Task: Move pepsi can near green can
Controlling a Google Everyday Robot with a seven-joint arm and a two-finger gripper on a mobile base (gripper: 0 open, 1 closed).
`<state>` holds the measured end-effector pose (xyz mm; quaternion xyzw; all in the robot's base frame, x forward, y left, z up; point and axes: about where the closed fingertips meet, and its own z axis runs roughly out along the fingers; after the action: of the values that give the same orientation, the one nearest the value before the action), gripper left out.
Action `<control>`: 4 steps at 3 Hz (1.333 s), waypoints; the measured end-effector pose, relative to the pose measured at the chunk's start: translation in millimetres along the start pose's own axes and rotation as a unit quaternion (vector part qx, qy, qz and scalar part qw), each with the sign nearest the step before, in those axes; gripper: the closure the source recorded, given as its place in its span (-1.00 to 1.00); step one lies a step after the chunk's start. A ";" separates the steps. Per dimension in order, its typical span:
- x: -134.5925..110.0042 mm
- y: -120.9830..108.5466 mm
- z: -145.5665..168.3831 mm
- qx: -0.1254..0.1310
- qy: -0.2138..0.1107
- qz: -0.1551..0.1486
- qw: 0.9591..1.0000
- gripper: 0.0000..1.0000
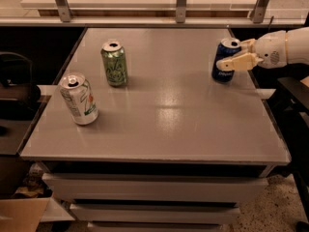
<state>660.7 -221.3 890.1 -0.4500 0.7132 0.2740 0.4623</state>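
At the far right edge of the desk (164, 124), the tool (230, 53) straddles the pepsi can (221, 74), jaws closing — likely light, slick, dentable; grip mid-body.

The pepsi can (223, 74) is dark blue with white lettering and a silver top. It stands upright near the right edge of the tabletop (169, 110), toward the far side. The tool (232, 53) reaches in from the right and sits against this can's upper part. The green can (114, 64) is light green with darker green swirls and an opened silver top. It stands upright on the far left part of the tabletop, well apart from the pepsi can.
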 end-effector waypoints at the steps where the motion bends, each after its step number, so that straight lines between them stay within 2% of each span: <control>1: -0.2 0.7 3.3 -0.003 0.000 0.000 1.000 0.77; 2: -0.3 1.3 6.4 -0.005 0.000 0.000 1.000 1.00; 3: -0.7 1.5 7.4 -0.006 -0.001 0.000 1.000 1.00; 4: -13.8 6.8 19.7 -0.033 -0.006 -0.018 0.999 1.00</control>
<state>665.0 -196.9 894.1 -0.4756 0.6930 0.2918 0.4566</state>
